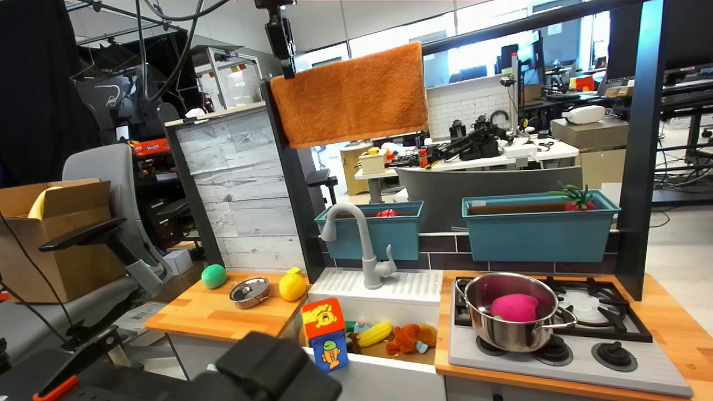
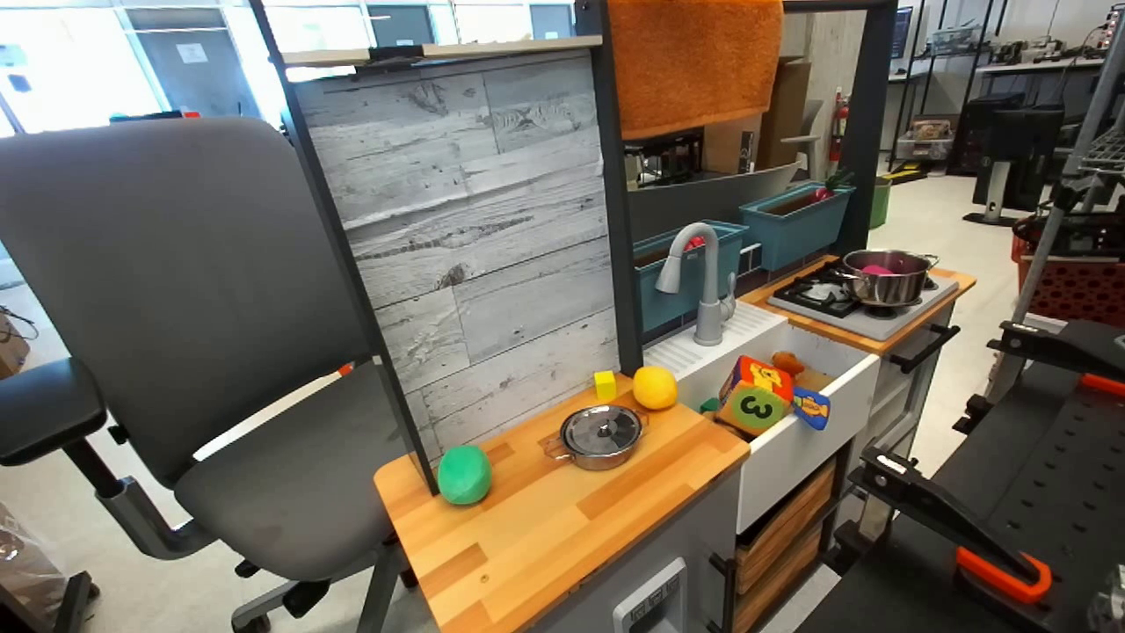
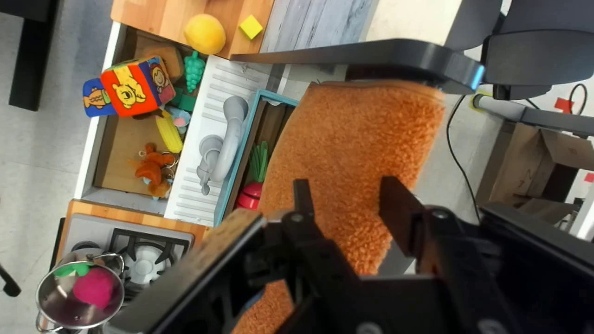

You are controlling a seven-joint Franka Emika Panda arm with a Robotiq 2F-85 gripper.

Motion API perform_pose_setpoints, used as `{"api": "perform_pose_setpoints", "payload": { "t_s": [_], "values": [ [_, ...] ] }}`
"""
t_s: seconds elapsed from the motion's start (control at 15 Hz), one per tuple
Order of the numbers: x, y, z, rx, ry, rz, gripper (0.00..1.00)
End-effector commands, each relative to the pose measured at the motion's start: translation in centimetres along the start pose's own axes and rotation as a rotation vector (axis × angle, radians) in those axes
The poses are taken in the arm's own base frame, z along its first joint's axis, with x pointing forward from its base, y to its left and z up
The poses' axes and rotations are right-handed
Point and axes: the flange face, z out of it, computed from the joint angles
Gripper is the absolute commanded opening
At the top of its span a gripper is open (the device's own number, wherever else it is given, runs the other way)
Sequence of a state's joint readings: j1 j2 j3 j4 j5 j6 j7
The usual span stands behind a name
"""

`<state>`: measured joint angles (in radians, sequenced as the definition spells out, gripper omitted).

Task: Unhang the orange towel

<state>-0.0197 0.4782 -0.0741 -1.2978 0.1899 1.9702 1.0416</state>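
Note:
The orange towel (image 1: 353, 94) hangs over the dark bar at the top of the play kitchen frame, its front part hanging down flat. It also shows in an exterior view (image 2: 694, 66), its top cut off, and from above in the wrist view (image 3: 355, 139). My gripper (image 1: 288, 72) points down at the towel's top corner by the dark upright. In the wrist view the gripper (image 3: 345, 188) is open, with towel cloth visible between and below its parted fingers. I cannot tell whether the fingers touch the cloth. The bar under the towel is mostly hidden.
A dark upright post (image 3: 371, 53) stands close beside the towel. Below are the grey faucet (image 1: 356, 239), teal planters (image 1: 537, 234), a soft toy block (image 1: 325, 334) at the sink and a steel pot (image 1: 501, 328) on the stove. A wood-look panel (image 2: 475, 220) adjoins the post.

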Motion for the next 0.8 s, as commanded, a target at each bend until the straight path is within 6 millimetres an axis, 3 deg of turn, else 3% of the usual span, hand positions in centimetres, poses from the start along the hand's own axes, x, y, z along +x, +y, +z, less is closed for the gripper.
{"api": "perform_pose_setpoints", "payload": {
  "t_s": [0.0, 0.13, 0.6, 0.67, 0.73],
  "values": [
    [1.04, -0.74, 0.16, -0.009, -0.037, 0.014, 0.12],
    [1.20, -0.86, -0.19, -0.005, -0.039, 0.017, 0.00],
    [0.74, -0.71, -0.49, -0.005, -0.031, -0.004, 0.00],
    [0.65, -0.69, -0.50, -0.003, -0.028, -0.004, 0.26],
    [0.60, -0.72, -0.67, 0.007, -0.020, -0.005, 0.28]
  ]
}}
